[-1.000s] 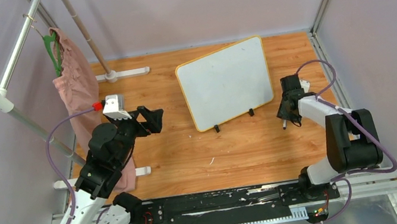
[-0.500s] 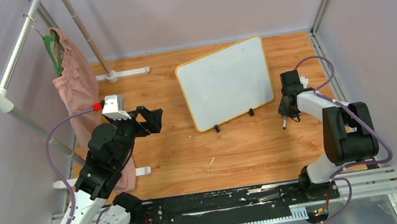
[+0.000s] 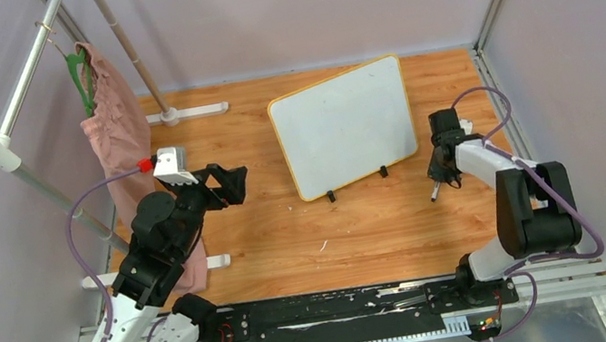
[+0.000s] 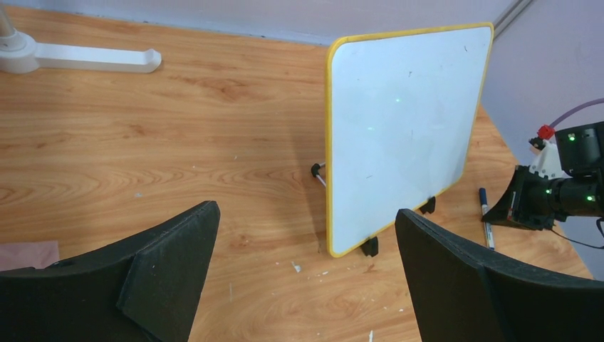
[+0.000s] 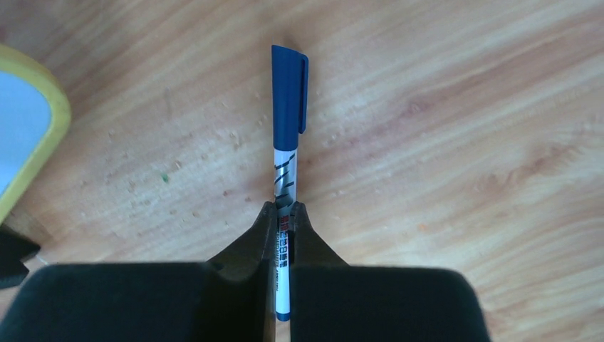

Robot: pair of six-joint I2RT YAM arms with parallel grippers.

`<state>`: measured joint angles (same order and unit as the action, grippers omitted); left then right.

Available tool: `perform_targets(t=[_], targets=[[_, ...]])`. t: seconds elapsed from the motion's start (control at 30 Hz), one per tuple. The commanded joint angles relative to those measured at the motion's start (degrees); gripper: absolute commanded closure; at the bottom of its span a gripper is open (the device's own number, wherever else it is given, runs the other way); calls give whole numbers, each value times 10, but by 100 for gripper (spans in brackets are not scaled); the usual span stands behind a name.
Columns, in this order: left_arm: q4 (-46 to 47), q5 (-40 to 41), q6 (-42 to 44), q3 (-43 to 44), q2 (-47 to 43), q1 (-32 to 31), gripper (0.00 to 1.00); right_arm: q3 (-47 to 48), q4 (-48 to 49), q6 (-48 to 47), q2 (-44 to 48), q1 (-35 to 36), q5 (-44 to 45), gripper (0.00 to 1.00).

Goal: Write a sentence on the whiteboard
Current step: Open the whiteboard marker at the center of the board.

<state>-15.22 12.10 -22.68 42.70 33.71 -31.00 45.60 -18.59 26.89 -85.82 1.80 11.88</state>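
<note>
The whiteboard (image 3: 345,126) stands toward the far middle of the wooden surface (image 3: 291,237), a glossy white rectangle with rounded corners and a thin yellow-orange rim, propped on two small black feet and leaning back a little; in the left wrist view its face (image 4: 406,128) is smooth and pale with only a few faint specks and small light reflections. The surface is warm orange-brown plank with visible grain, lightly dotted with pale crumbs and scuffs. Off the board's lower right corner, near it but apart, the right tool (image 3: 438,175) has its matte black wedge-shaped fingers (image 5: 249,246) pressed together on a slim marker (image 5: 287,142), gripping the white printed barrel while the smooth blue cap with its clip juts out beyond the tips. From above, the marker (image 3: 437,191) shows as a thin stick poking out below that tool. The left tool (image 3: 232,182) hangs well to the left of the board, its two broad, dull black foam-like pads (image 4: 171,249) spread wide apart with nothing between them, facing the board. At the far left a rack of shiny metal tubes (image 3: 18,78) with white plastic feet carries a soft pink cloth (image 3: 113,127) on a green hanger
</note>
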Motion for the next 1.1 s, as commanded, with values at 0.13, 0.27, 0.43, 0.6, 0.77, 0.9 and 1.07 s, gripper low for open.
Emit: perform_targets(t=[0.13, 0.27, 0.43, 0.6, 0.77, 0.9, 1.07], targets=[[8, 9, 9, 0, -5, -6, 0, -20, -76, -9, 89, -6, 16, 100], [6, 11, 10, 0, -5, -6, 0, -17, -104, -10, 145, 9, 23, 100], [6, 10, 11, 0, 0, -6, 0, 18, -156, -11, 229, 75, 46, 100], [4, 14, 12, 3, 6, -6, 1, 59, -164, -16, 320, 167, 21, 100], [32, -6, 9, -9, 9, -6, 0, 48, -52, -61, 405, 277, -78, 100], [118, -90, -14, -53, 0, -6, 1, 47, 7, -76, 420, 329, -180, 100], [231, -226, -110, -65, 12, -6, 0, 46, 65, -96, 410, 401, -236, 100]])
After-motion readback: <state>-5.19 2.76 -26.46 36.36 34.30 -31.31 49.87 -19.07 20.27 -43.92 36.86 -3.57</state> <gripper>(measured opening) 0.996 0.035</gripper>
